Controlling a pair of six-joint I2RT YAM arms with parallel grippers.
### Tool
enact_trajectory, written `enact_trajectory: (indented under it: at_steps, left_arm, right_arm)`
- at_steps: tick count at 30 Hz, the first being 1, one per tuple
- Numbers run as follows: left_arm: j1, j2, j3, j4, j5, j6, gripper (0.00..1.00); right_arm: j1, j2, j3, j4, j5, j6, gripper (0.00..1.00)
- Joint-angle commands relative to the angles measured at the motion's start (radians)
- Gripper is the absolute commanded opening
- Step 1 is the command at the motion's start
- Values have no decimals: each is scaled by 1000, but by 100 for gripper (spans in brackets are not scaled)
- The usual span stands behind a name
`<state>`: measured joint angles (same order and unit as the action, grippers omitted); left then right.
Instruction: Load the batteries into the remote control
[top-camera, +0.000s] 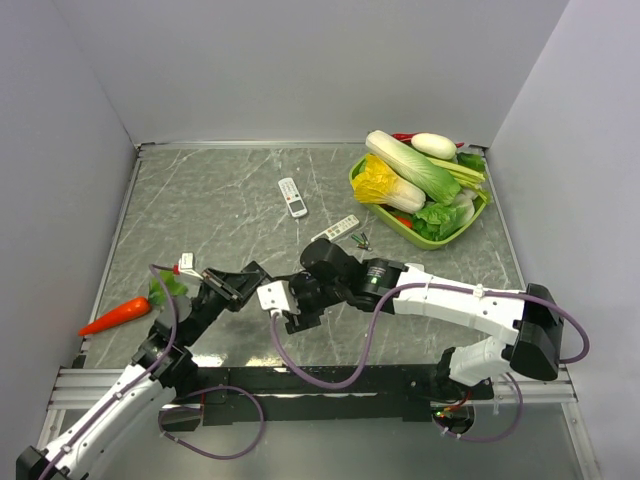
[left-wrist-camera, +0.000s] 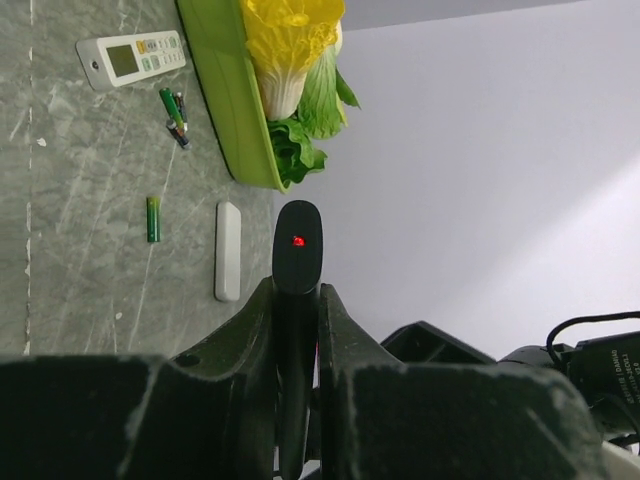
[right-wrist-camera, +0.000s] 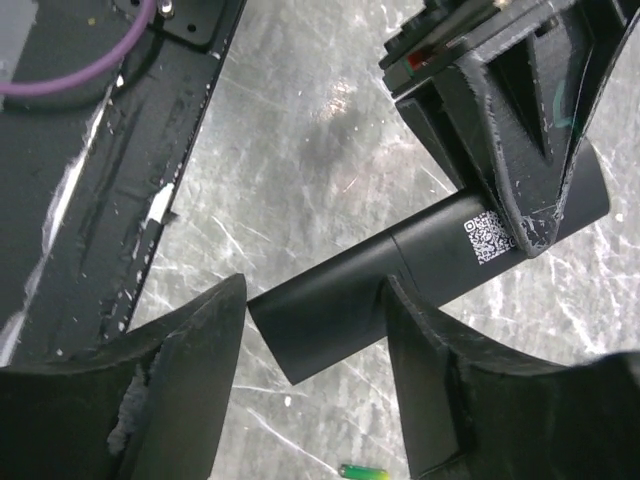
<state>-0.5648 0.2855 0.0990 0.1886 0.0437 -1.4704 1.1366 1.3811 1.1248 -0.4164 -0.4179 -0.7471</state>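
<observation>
- Looking from above, the left gripper (top-camera: 240, 287) and right gripper (top-camera: 296, 305) are seen close together over the near middle of the table (top-camera: 200, 200). What lies between them is masked by the arms. The batteries (top-camera: 360, 239) lie well apart from both, beside a white remote (top-camera: 336, 229) and the green tray (top-camera: 400, 228).
- From the left wrist, the left gripper is seen clamped tight on a black remote (left-wrist-camera: 297, 250). Its battery bay is hidden, so whether the lid is off cannot be told.
- From the right wrist, the right gripper's jaws are spread, with the black remote's free end lying across the gap. No firm hold is shown. A stray battery (right-wrist-camera: 360, 470) is cut off by the lower edge.
- As a judgement, the black remote could be levered out of the narrow clamp by an off-axis push from the right fingers. The small batteries could be rolled away when picked.
</observation>
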Motion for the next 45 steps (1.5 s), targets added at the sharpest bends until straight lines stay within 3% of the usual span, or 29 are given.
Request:
enact_trajectory:
  at_steps: [1, 5, 7, 12, 19, 27, 36, 39, 40, 43, 45]
  left_arm:
    - [-21, -8, 123, -3, 16, 112, 1]
    - [-20, 75, 162, -99, -7, 174, 1]
    - [-21, 159, 244, -185, -39, 252, 1]
    - [-21, 439, 459, -536, -169, 433, 1]
    - [-21, 826, 764, -825, -335, 703, 1]
    - [-23, 1259, 1004, -1020, -580, 826, 2]
    - [-118, 1610, 1153, -1130, -671, 826, 25]
    - [-161, 1676, 1180, -1124, -647, 817, 37]
    - [-170, 1687, 1186, -1124, -639, 812, 48]
    - [-199, 1696, 1205, -1118, -613, 806, 68]
    - [-211, 1669, 1216, -1114, -587, 803, 74]
  right_arm:
    - [-18, -62, 0, 60, -19, 155, 71]
    - [-18, -154, -42, 134, 62, 380, 83]
    - [-18, -215, -74, 166, 180, 497, 88]
    - [-34, -304, -164, 150, 454, 725, 99]
    - [-55, -453, -283, 114, 652, 879, 99]
    - [-83, -615, -368, 34, 766, 945, 99]
    - [-93, -778, -434, -50, 870, 1019, 99]
    - [-93, -823, -448, -80, 907, 1043, 99]
    - [-95, -832, -448, -88, 922, 1048, 99]
    - [-95, -860, -448, -131, 956, 1062, 99]
    - [-97, -876, -444, -163, 979, 1071, 99]
